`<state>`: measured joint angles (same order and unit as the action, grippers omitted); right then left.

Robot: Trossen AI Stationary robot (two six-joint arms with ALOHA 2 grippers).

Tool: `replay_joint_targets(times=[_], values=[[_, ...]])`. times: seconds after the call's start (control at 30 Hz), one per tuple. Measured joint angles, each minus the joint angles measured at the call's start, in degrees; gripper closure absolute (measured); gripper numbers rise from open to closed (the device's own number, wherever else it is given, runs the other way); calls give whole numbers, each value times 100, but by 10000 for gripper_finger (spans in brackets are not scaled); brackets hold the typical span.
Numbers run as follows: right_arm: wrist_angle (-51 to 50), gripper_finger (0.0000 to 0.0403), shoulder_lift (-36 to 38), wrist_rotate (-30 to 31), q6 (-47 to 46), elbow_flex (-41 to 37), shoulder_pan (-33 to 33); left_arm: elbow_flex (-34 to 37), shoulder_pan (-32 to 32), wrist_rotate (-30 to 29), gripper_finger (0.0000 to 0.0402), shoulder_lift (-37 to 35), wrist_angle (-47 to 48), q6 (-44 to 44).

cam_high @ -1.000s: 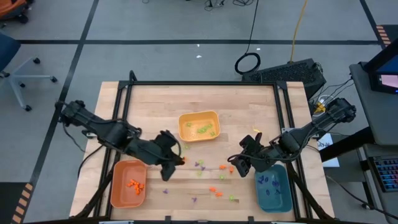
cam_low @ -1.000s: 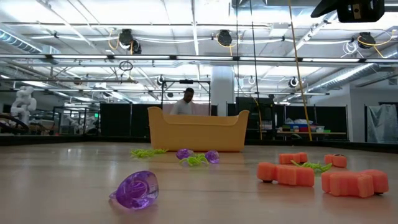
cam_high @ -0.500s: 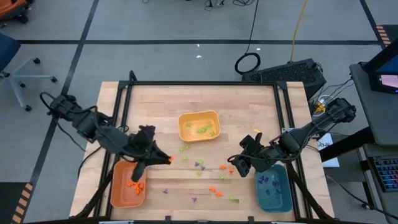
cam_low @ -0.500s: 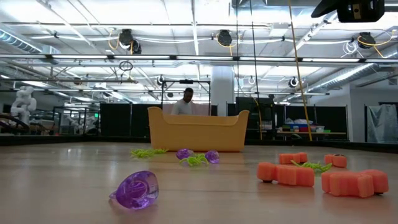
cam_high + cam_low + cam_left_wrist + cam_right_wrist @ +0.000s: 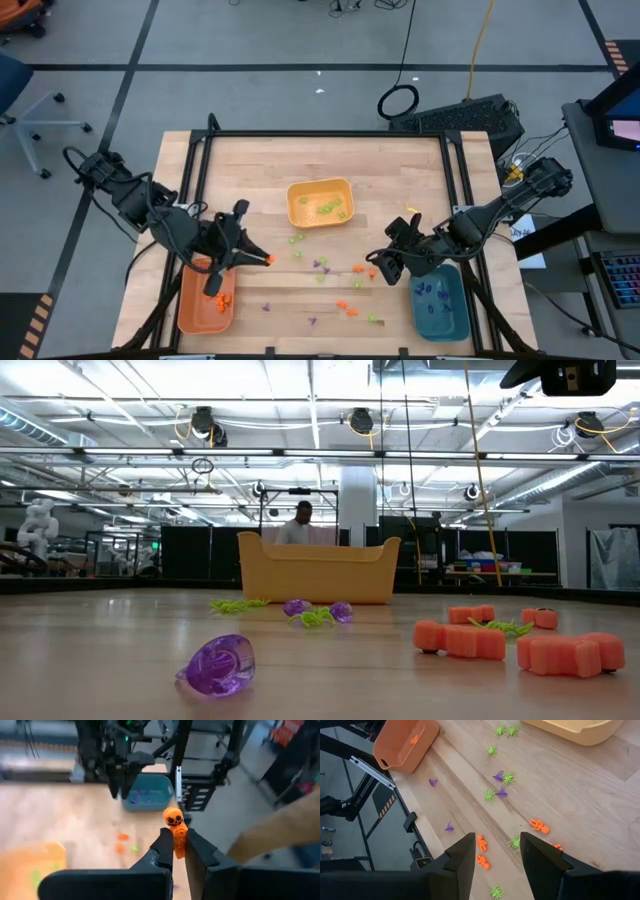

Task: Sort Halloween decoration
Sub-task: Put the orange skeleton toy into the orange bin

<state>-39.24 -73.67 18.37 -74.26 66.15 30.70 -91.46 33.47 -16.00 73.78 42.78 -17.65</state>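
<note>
Between the left end effector's (image 5: 179, 851) pinching fingers, just past the orange tray's upper right corner in the high view: an orange pumpkin-headed piece (image 5: 175, 827).

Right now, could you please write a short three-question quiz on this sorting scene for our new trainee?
1. True or false: the left gripper is shut on an orange pumpkin-headed piece.
2. Which tray does the left gripper hover nearest in the high view? A) the teal tray B) the orange tray C) the yellow tray
3. Fill in: the right gripper is ____ and holds nothing, above loose pieces on the table.

Key:
1. True; the piece sticks up from between the closed fingers.
2. B; it is just past that tray's upper right corner.
3. open
</note>
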Motion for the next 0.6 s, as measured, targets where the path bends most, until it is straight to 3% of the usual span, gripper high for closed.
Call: replay_joint_targets(times=[0.33, 0.6], values=[[4, 261, 0, -11, 0, 0, 0, 0, -13, -151, 383, 0, -2, 3454], [44, 261, 0, -15, 0, 0, 0, 0, -11, -305, 383, 2, 33, 4077]])
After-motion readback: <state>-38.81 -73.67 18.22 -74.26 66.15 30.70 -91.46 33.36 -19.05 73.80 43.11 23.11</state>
